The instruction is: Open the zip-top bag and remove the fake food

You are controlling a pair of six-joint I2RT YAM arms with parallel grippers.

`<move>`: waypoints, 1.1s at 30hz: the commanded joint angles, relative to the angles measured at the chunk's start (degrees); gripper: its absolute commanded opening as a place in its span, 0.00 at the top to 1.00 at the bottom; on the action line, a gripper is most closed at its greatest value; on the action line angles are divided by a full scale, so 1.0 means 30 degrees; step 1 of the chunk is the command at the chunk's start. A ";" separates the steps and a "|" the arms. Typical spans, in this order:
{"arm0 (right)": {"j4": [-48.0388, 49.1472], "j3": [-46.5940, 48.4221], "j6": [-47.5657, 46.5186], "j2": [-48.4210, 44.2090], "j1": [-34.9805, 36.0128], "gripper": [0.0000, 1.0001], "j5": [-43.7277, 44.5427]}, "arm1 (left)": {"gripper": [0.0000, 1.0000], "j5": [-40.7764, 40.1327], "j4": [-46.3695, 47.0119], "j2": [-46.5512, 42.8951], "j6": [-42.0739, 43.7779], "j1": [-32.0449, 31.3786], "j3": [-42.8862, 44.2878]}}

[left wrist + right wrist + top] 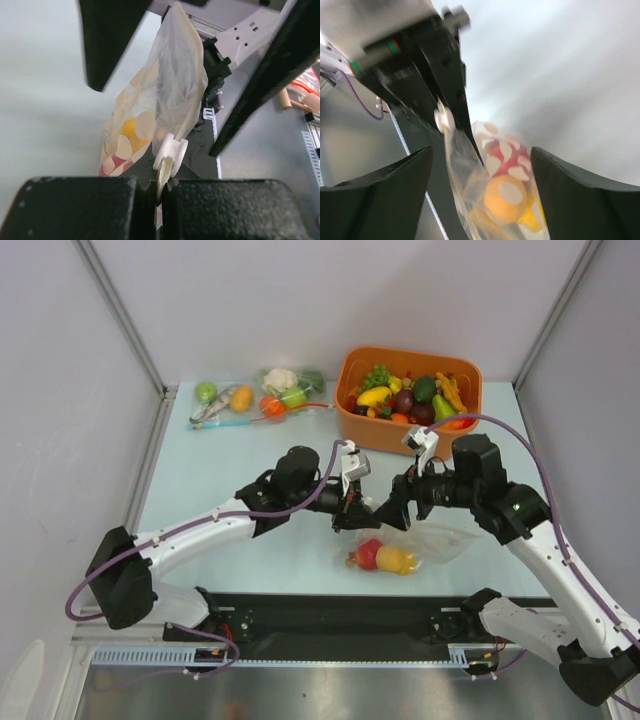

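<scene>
Both sets of jaws are working the zip-top bag (172, 85): the left gripper (160, 192) is clamping its zip edge, the right gripper (481, 150) is gaping astride it, and the fake food (506, 197) is sitting at the opposite end.

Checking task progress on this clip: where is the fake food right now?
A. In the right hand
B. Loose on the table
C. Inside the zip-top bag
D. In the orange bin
C: the red and yellow-orange fake food shows through the clear zip-top bag, whose top edge the left hand pinches.
</scene>
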 commanded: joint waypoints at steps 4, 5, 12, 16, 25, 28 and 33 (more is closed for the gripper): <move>-0.0604 0.2144 -0.0695 0.0495 -0.0104 0.11 -0.0297 | 1.00 0.2662 -0.0715 0.1098 0.0516 0.0090 0.1684; -0.0108 0.2114 -0.0578 0.0145 -0.0133 0.10 -0.0355 | 1.00 0.2662 -0.1012 0.1187 0.0693 0.0090 0.1860; -0.0015 0.1763 -0.0840 -0.0092 -0.0133 0.14 -0.1147 | 1.00 0.3189 -0.2187 0.1510 0.1369 0.0119 0.2652; 0.0218 0.1352 -0.0958 -0.0268 -0.0191 0.24 -0.1614 | 1.00 0.3541 -0.2509 0.1569 0.1514 0.0090 0.2740; 0.1712 0.0444 -0.0314 -0.0327 -0.0659 0.43 -0.2815 | 1.00 0.3688 -0.3007 0.1364 0.1896 0.0061 0.2711; 0.2065 0.0385 -0.0020 0.0024 -0.0689 0.46 -0.3402 | 1.00 0.3659 -0.3007 0.1335 0.1925 0.0061 0.2682; 0.2445 0.0326 0.0096 0.0463 -0.0660 0.51 -0.3929 | 1.00 0.3659 -0.2978 0.1393 0.1955 0.0061 0.2652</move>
